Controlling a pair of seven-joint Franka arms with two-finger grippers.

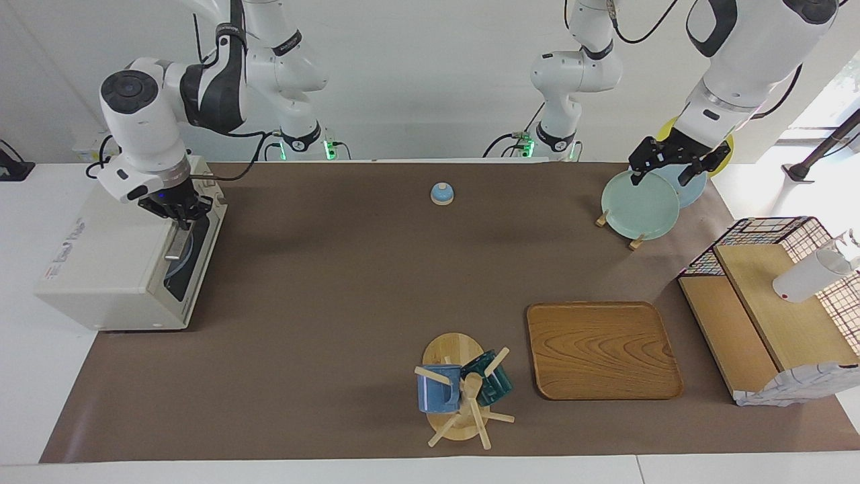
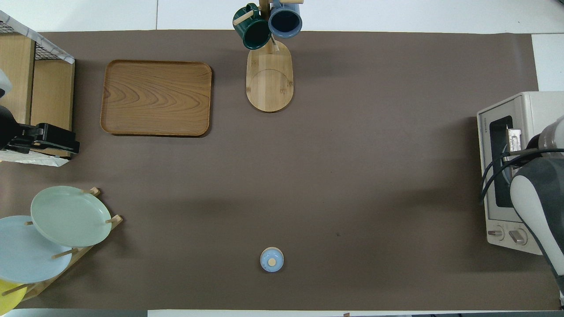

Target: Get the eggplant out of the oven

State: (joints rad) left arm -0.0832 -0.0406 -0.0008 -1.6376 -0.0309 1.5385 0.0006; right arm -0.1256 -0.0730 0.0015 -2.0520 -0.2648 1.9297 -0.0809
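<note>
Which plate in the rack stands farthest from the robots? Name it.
The pale green plate; the light blue plate and yellow plate stand nearer the robots.

The eggplant cannot be made out through the oven (image 1: 114,269) door's dark glass. The right gripper (image 1: 180,214) hides the door handle's upper end, and in the overhead view the right arm covers that gripper and part of the door

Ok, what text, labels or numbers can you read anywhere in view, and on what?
Oven top, grey lettering: too blurred to read.
Oven front, small vertical brand line beside the door: too small to read.
Knobs: no readable markings.
No text on the wooden tray, mugs, plates or small blue lid.
</note>
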